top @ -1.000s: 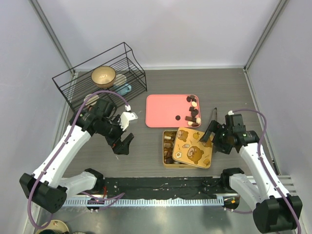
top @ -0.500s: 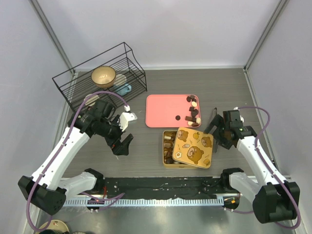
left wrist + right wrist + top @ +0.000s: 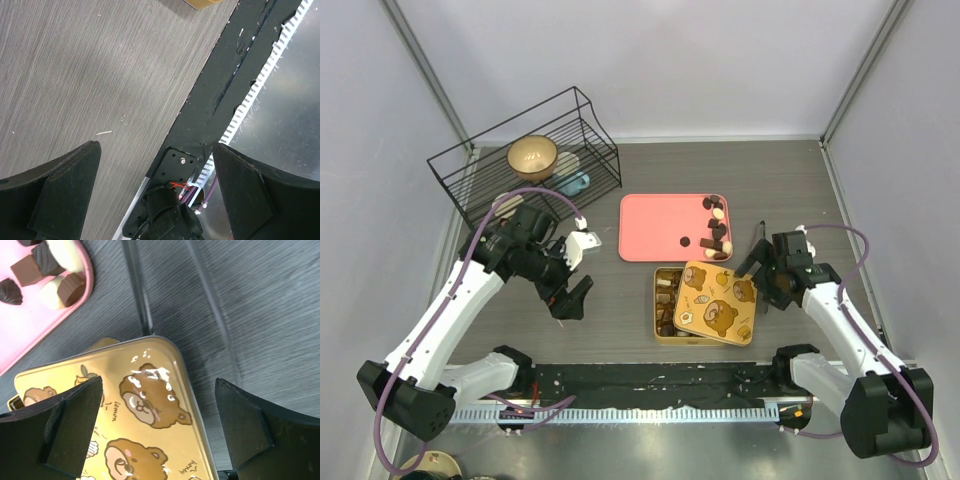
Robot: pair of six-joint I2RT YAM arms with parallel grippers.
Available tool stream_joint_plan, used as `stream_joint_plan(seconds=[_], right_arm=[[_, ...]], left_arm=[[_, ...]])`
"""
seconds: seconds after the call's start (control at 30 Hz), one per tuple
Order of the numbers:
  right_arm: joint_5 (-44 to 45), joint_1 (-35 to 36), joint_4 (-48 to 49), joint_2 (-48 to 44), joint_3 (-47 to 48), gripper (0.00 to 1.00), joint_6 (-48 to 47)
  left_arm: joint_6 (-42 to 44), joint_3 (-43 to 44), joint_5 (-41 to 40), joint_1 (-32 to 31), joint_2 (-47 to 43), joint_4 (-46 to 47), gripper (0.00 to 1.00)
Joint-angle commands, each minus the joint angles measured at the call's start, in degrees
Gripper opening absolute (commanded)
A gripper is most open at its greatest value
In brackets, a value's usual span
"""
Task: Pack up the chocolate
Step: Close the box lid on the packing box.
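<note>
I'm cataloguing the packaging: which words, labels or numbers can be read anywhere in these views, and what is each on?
"lemon": small script on the gold bear-printed lid, beside the upper bear, right wrist view.
"honey": probably; small script near the lid's lower edge, only partly legible.
Other marks on the lid: too small to read.
Pink tray, chocolates, left wrist view: no text visible.
</note>
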Motion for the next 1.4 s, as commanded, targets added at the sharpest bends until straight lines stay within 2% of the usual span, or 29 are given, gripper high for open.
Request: stream_joint_plan(seconds=[0.0,0.33,1.37], right_arm=[[1.5,3.2,2.6,-0.7,0.8,1.0,2.7],[5.1,11.7,5.3,1.9,2.1,1.0,8.2],[9.2,22.7,7.7,7.4,9.6,1.0,11.7]], left_arm=[[0.9,1.5,2.0,-0.3,0.1,-0.6,1.0],[1.1,1.7,2.2,-0.3,-0.2,-0.8,1.0],[2.2,1.7,2.2,-0.3,-0.3,-1.8,1.0]])
